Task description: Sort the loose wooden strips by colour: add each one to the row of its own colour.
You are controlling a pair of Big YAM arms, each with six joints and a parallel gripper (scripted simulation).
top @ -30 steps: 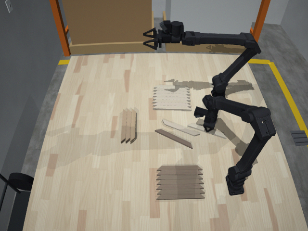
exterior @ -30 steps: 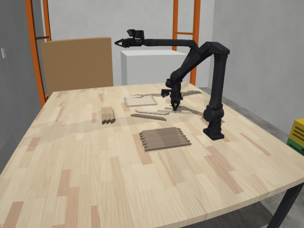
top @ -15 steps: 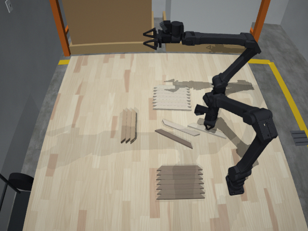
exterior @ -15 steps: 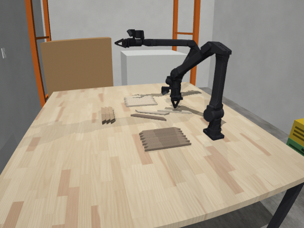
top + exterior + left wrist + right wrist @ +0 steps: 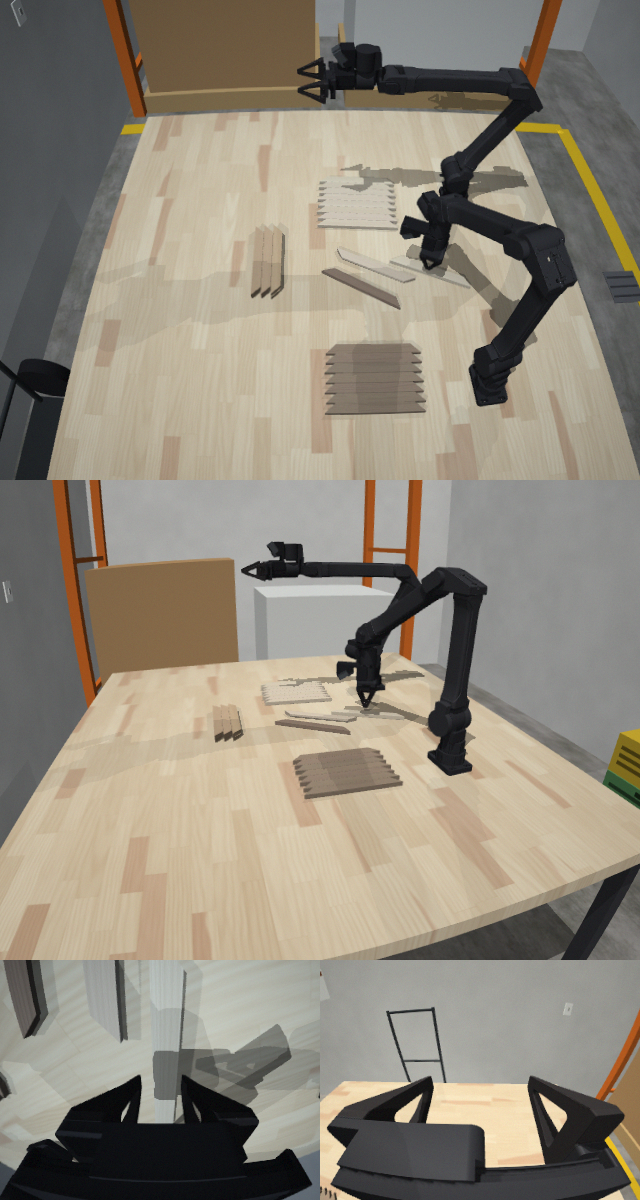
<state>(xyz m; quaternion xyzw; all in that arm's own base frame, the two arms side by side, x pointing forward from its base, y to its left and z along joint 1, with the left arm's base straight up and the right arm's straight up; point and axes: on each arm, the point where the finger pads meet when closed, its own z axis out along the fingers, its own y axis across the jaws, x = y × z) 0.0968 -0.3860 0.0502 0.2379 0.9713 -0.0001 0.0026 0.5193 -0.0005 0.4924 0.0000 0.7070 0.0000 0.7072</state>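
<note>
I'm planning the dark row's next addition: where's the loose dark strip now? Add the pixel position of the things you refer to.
In the top view, the loose dark strip [image 5: 361, 288] [image 5: 312, 727] [image 5: 22, 997] lies just below a loose pale one [image 5: 374, 264] [image 5: 320, 717] [image 5: 104, 997].

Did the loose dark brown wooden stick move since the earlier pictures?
No. The loose dark brown wooden stick has the same slant and gap from the row of dark brown wooden strips.
</note>
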